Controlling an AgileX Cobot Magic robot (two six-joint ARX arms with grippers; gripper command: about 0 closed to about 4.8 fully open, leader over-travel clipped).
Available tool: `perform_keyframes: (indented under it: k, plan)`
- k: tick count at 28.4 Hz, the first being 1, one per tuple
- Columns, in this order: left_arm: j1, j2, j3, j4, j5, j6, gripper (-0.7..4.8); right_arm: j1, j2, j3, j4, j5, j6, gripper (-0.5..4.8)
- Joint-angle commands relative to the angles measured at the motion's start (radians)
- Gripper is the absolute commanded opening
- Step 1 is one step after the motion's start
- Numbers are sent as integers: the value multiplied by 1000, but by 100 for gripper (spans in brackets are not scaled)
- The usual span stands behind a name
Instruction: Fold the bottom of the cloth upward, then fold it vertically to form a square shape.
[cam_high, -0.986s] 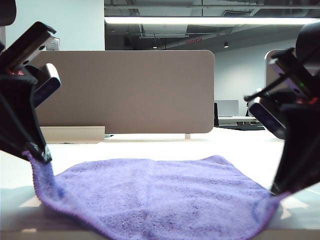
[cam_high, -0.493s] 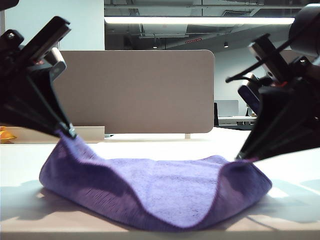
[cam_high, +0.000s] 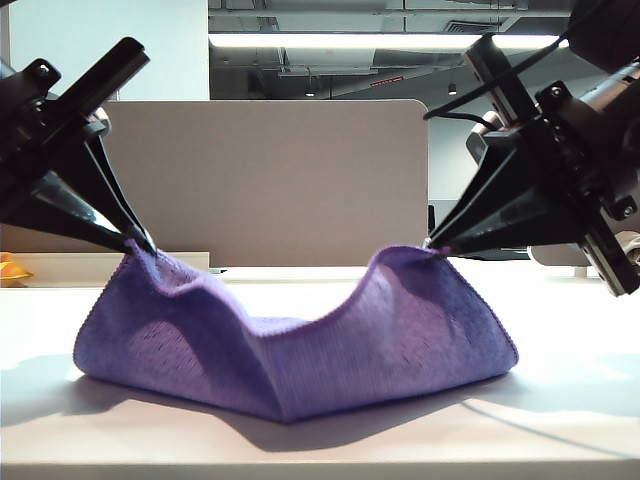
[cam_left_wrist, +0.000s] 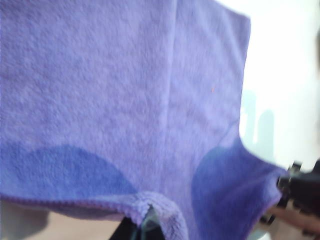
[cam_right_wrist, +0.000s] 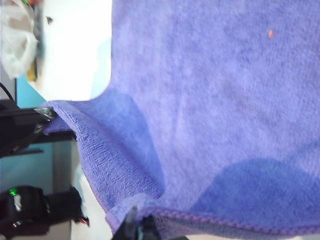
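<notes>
L gripper (cam_high: 140, 245) & R gripper (cam_high: 437, 246) each pinching raised corner of purple fuzzy microfibre cloth (cam_high: 300, 350); middle sagging onto white table (cam_high: 560, 400).

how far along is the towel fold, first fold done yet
Not yet. The left tool and right tool are each shut on a corner of the cloth, holding its near edge up off the table with the middle sagging between them. Left to do: lay that edge onto the far half, then make the second fold into a square.
</notes>
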Motion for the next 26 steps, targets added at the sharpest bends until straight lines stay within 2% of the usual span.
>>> perform_keyframes:
  k: [1, 6, 11, 17, 20, 26]
  plan:
    - [42, -5, 2, 47, 17, -56, -5, 0, -4, 7, 58, 1, 61, -2]
    - [137, -4, 4, 64, 124, -85, -5, -3, 0, 37, 65, 2, 103, -2]
    - [195, -2, 11, 64, 150, -92, -5, -4, 19, 91, 60, 3, 134, -2]
    - [212, 93, 48, 90, 218, -101, -5, -5, 105, 156, 52, 1, 153, -2]
    - [212, 159, 102, 90, 220, -86, -5, -7, 126, 174, 49, 6, 153, -2]
    - [227, 271, 228, 86, 221, -82, -5, -108, 134, 180, 21, 23, 154, -2]
